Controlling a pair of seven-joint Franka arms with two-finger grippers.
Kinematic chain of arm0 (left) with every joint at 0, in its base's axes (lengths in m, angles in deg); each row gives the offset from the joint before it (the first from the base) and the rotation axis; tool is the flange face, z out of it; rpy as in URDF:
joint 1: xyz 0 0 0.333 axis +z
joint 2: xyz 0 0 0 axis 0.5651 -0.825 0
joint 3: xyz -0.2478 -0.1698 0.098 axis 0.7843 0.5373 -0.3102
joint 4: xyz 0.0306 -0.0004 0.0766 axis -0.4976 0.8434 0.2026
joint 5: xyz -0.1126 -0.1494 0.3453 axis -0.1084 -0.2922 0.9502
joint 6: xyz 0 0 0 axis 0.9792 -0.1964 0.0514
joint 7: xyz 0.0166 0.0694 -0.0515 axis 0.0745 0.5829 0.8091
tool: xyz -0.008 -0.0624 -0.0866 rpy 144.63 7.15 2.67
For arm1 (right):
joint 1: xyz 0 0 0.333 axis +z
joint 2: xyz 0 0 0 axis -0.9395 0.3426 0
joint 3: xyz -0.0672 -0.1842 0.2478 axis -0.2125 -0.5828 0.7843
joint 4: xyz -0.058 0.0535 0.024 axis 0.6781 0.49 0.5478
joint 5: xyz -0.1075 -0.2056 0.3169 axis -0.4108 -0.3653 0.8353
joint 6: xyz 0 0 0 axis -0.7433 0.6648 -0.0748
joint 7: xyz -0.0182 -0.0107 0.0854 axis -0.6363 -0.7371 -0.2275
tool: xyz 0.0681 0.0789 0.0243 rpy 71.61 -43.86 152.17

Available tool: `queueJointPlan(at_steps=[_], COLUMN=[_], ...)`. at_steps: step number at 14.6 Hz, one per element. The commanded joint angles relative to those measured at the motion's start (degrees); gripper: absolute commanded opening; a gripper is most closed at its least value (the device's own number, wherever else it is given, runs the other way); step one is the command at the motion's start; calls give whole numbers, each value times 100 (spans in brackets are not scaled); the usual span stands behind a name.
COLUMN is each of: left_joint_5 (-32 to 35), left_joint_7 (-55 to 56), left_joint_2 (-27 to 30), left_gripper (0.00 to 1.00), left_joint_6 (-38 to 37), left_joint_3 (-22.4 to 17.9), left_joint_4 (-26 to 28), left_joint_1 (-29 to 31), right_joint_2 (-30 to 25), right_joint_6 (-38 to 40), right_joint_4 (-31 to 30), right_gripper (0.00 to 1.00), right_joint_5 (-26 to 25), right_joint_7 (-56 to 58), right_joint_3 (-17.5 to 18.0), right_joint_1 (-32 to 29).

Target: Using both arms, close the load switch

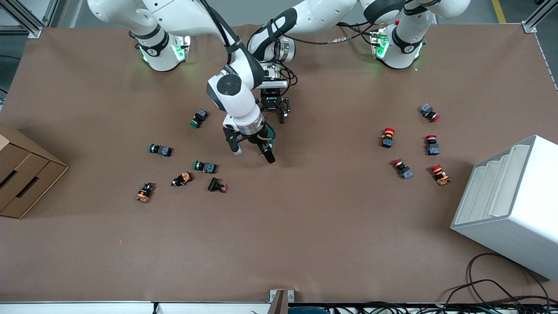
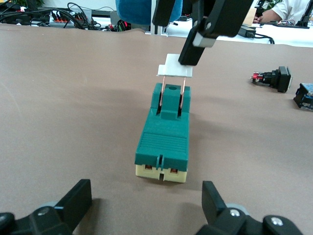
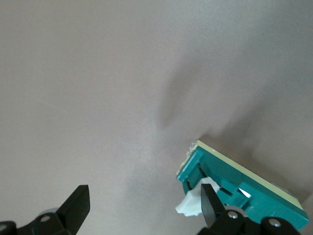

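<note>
Load switch [image 2: 163, 138]: green body on cream base, lying on the brown table [image 1: 305, 226] mid-table, near the robots' bases. White lever [image 2: 175, 65] stood raised on copper blades; closing not yet done.
Right gripper [image 1: 252, 149]: fingers apart, one finger touching the lever.
Left gripper [image 1: 276, 106]: spread wide, just beside the switch's base end, gripping nothing.
Remaining, by judgement: brace, press lever down.

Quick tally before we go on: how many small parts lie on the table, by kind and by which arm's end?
Load switch: 1
Push buttons toward the right arm's end: 6
Push buttons toward the left arm's end: 5
Total: 12
</note>
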Motion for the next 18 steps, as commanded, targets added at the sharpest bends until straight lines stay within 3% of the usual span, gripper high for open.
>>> queueJointPlan(at_steps=[1,14,18], left_joint_5=[-65,-65,-65], left_joint_7=[457,580,607], left_joint_2=[-506,-514,-514], left_gripper=[100,100,100], left_joint_6=[298,298,298], left_joint_3=[52,8,-9], left_joint_4=[-31,4,12], left_joint_1=[-37,-37,-89], right_joint_2=[170,803,786], right_joint_6=[17,9,253], right_joint_4=[185,774,888], right_gripper=[100,100,100], right_joint_5=[-65,-65,-74], right_joint_7=[-13,-57,-13], right_joint_3=[46,-15,-182], right_joint_1=[-64,-56,-56])
